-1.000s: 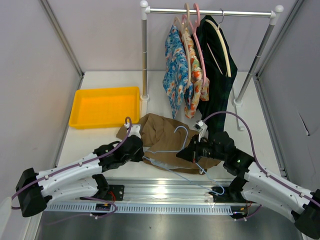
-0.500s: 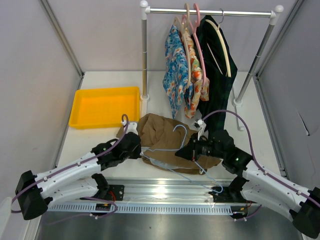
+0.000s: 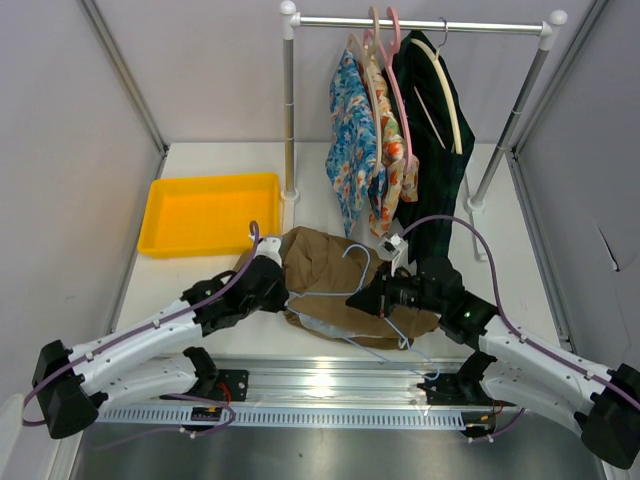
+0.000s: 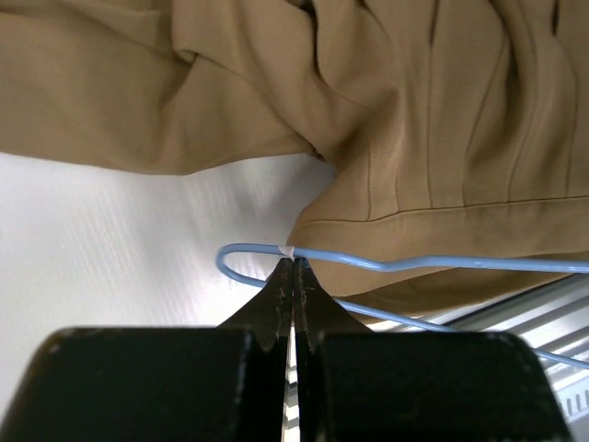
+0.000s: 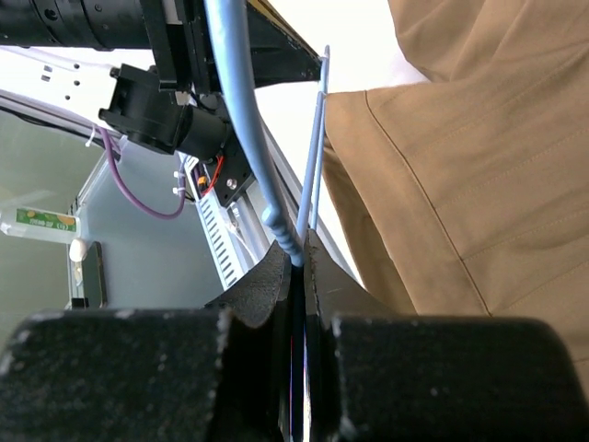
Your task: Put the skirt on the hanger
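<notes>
both hands are on the hanger, skirt not on it yet. left hand [image 4: 293,269] is clenched on the hanger [image 4: 442,263], pinching the thin blue wire right by its rounded end bend. right hand [image 5: 296,265] is clenched too, with the blue wire running out from between its tips in the right wrist view, so it grips the hanger's other side.

the skirt [image 3: 320,262] lies crumpled on the worktop [image 3: 230,160] between the two arms, near the front edge and just right of the yellow tray [image 3: 205,215]. the tan fabric is bunched, with its hem just beside the left hand's pinch. from the top view the hanger sits over the near part of the skirt, hook pointing toward the back. cannot tell if any fabric passes through the wire triangle; it looks like none does.

progress, my read: early-mid. done: hanger picked and held at two points above the skirt. left: get the skirt over or through the hanger so it hangs from the wire. that likely needs one hand to let go and take the fabric. the rail [image 3: 420,24] at the back holds other garments and is not involved so far.
</notes>
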Controlling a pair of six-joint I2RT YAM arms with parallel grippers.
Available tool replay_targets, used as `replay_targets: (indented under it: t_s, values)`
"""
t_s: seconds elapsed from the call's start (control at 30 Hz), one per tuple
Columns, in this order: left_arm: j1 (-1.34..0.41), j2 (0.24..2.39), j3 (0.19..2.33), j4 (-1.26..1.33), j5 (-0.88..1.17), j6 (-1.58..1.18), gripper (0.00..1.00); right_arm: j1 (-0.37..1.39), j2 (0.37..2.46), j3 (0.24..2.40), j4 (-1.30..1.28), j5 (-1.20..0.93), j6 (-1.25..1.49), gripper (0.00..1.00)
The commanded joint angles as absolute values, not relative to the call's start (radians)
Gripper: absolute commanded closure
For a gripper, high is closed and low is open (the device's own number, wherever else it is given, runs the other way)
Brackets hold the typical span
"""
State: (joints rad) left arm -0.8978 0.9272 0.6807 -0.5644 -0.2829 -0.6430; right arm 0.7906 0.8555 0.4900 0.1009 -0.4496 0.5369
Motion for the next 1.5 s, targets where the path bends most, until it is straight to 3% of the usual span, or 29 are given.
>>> replay_targets:
  t_s: [0.0,0.8,0.97,1.13,1.47]
  values:
    - [-0.891,0.925,0.738,-0.508,-0.238,-0.604,1.0,0.796,0.871,0.554,0.189,-0.419,0.502,1.0]
    - [-0.902,0.977,0.81,-0.403,-0.054,-0.549,1.0,0.821,1.034,0.489,0.518,-0.429,0.514,1.0]
    - [-0.902,0.963,0.779,-0.405,-0.058,-0.514,0.86,0.833,1.066,0.443,0.586,-0.434,0.534,1.0]
    - [-0.902,0.908,0.779,-0.452,-0.106,-0.483,0.64,0.833,1.043,0.43,0.562,-0.422,0.535,1.0]
    - [-0.902,0.828,0.831,-0.512,-0.066,-0.387,0.49,0.81,0.943,0.361,0.531,-0.449,0.549,1.0]
